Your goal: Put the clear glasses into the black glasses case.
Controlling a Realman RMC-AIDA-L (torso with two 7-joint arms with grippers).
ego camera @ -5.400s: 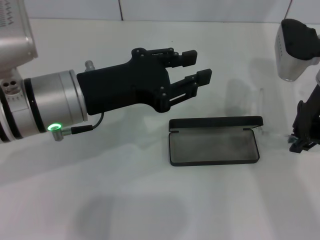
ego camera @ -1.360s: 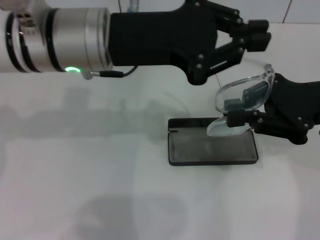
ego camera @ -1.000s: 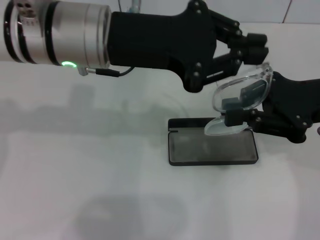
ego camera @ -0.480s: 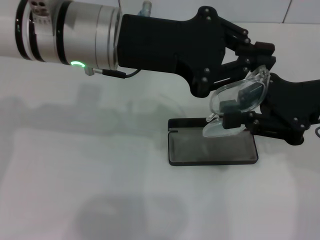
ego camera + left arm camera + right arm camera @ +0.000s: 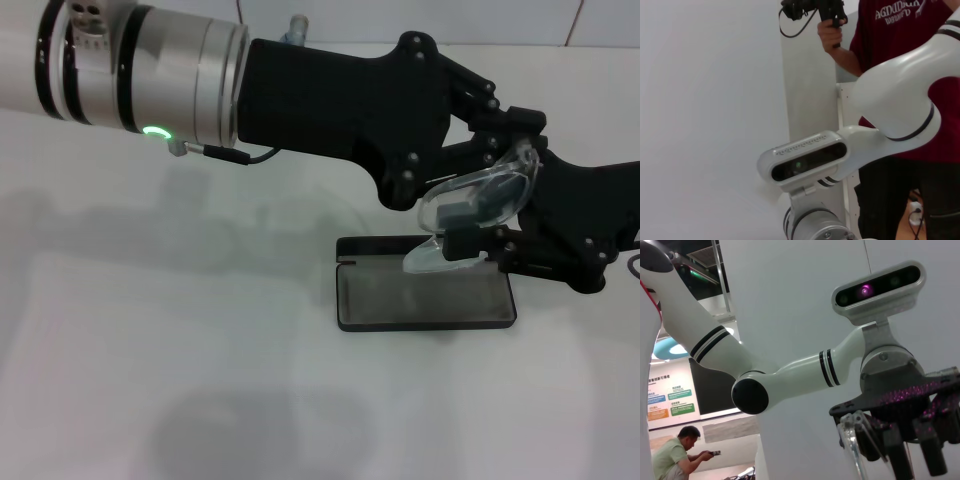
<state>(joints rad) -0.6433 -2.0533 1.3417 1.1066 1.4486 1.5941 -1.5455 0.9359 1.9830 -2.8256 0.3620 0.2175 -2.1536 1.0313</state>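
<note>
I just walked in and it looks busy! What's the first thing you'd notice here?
Two black robot tools meet in the middle: the right tool pinches the clear glasses in the air, and the left tool reaches in at their top edge. Just below, the black glasses case lies open on the white table.

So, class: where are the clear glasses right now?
In the head view the glasses are held up off the table on the right side, gripped by the right gripper, just above the open case, with the left gripper reaching their top edge.

Both claws have carried the clear glasses (image 5: 470, 205) higher, up above the black glasses case (image 5: 427, 297).
</note>
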